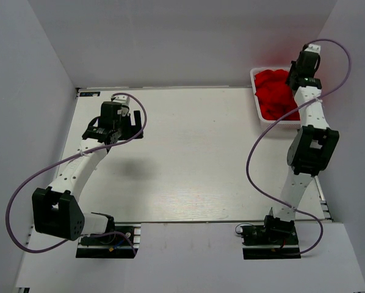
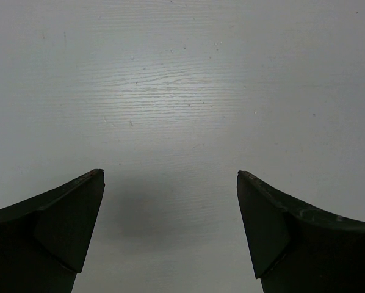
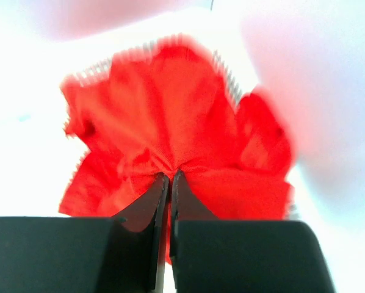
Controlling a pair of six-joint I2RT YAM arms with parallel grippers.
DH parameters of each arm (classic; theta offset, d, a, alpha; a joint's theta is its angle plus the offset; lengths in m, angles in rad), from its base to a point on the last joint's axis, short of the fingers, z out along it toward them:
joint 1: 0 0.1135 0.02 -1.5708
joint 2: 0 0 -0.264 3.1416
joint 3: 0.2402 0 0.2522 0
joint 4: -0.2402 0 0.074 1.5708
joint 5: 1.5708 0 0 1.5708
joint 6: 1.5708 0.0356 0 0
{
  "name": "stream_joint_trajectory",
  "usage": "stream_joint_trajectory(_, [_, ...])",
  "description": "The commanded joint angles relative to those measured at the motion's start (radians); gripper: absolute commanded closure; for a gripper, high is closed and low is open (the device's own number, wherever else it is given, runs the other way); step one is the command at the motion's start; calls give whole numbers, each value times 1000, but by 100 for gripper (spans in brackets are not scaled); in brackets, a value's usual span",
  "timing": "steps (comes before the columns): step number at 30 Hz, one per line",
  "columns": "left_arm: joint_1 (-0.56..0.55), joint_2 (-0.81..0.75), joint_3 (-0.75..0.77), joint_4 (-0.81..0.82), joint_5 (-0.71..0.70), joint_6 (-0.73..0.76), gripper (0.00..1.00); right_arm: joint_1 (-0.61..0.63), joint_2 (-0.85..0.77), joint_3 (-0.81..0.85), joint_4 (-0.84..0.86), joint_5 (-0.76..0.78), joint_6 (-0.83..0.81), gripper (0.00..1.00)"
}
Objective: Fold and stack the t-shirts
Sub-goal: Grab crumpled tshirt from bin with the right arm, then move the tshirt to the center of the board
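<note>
Red t-shirts [image 1: 273,91] lay heaped in the white basket [image 1: 256,101] at the desk's [image 1: 195,165] far right corner, the outstretched right hand [image 3: 169,177] pinched on a fold; the left hand [image 2: 170,180] hovered, fingers [image 2: 54,226] apart.

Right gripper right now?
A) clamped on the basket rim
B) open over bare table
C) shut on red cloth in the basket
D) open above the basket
C: the right gripper is pinched shut on a bunched red t-shirt in the white basket.

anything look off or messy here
The t-shirts sit crumpled in a heap in the white basket at the far right, none folded; the right claw pinches the cloth.
</note>
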Motion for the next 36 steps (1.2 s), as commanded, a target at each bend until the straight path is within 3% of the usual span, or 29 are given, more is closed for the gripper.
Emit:
stream_joint_trajectory(1, [1, -15, 44, -7, 37, 10, 0, 0, -141, 50, 113, 38, -34, 100])
stream_joint_trajectory(12, [1, -25, 54, -16, 46, 1, 0, 3, -273, 214, 198, -64, -111, 100])
stream_joint_trajectory(19, [1, -34, 54, -25, 46, 1, 0, 8, -329, 229, 415, -233, -74, 100])
stream_joint_trajectory(26, [1, -52, 54, -25, 64, 1, 0, 14, -360, 287, 588, -484, 108, 100])
stream_joint_trajectory(30, [1, -61, 54, -16, 74, 1, 0, 32, -352, 333, 737, -540, 249, 100])
stream_joint_trajectory(36, [1, -89, 54, -16, 74, 1, 0, 69, -331, 386, 782, -673, 381, 100])
